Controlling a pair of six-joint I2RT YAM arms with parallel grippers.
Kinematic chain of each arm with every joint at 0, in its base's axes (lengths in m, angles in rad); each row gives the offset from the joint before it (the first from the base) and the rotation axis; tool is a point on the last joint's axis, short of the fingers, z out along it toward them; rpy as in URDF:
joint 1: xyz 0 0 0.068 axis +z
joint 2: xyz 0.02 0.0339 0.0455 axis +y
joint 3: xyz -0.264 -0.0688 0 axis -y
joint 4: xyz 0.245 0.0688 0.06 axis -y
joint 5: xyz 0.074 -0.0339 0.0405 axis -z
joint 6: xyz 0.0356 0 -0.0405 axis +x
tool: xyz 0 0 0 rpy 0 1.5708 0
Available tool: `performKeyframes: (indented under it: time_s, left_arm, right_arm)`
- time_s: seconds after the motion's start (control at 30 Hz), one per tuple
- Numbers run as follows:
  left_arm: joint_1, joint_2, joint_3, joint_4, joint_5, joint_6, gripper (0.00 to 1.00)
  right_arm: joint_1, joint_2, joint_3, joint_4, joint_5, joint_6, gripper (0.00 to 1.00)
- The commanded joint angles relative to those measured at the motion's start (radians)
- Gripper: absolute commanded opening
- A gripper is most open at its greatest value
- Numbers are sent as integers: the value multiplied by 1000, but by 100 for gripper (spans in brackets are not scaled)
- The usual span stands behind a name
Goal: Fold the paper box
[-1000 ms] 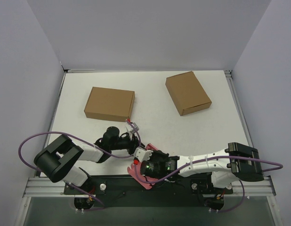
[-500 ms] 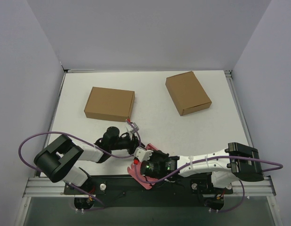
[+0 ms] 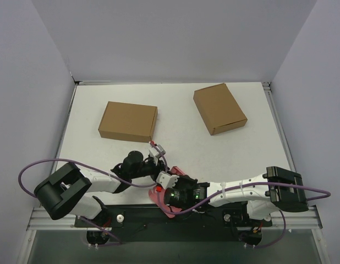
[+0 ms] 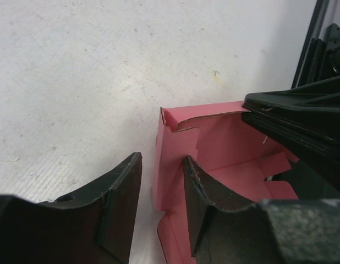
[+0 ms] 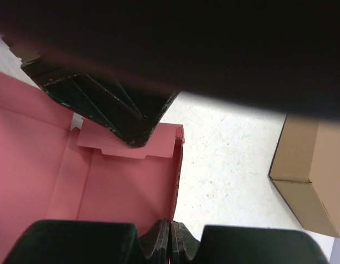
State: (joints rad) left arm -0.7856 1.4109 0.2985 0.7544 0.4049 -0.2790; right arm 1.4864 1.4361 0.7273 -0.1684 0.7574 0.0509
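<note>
From above: pink paper box (image 3: pixel 157 197) at the near edge of the white counter (image 3: pixel 175 148), mostly hidden under both wrists. Left brown box (image 3: pixel 127 121) and right brown box (image 3: pixel 219 108) farther back, well apart.

From the left wrist: left end effector (image 4: pixel 162 165) about half open, astride one upright pink wall. Outer finger (image 4: pixel 118 203) a little apart from it, inner finger (image 4: pixel 214 220) just beside it. No pinch.

From the right wrist: right end effector (image 5: pixel 171 239) squeezed tight on the thin edge of another pink wall. Inside of the box open to view.
</note>
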Motion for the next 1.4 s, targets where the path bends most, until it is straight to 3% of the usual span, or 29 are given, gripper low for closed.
performKeyframes:
  time_s: [0.0,0.13,0.37,0.47,0.67,0.9,1.23,1.37]
  left_arm:
    - [-32,-27,30,-64,-181,69,44]
    - [-81,-24,48,-109,-265,92,41]
    - [-93,-3,56,-99,-271,84,35]
    - [-96,6,62,-105,-293,77,28]
    - [-110,-4,51,-107,-350,66,27]
    - [-109,-58,11,-50,-204,72,33]
    - [-109,-3,42,-56,-208,75,36]
    - [-109,-15,37,-56,-219,77,44]
  right_arm:
    - [12,-32,-3,-10,22,15,0]
    - [15,-34,-5,-10,33,20,0]
    - [21,-36,-5,-8,42,21,0]
    - [31,-28,-3,-8,57,24,0]
    - [32,-22,-2,-10,69,26,0]
    - [32,-32,-5,-19,72,33,0]
    - [32,-36,-5,-19,77,37,0]
    - [32,-40,-5,-20,77,38,0]
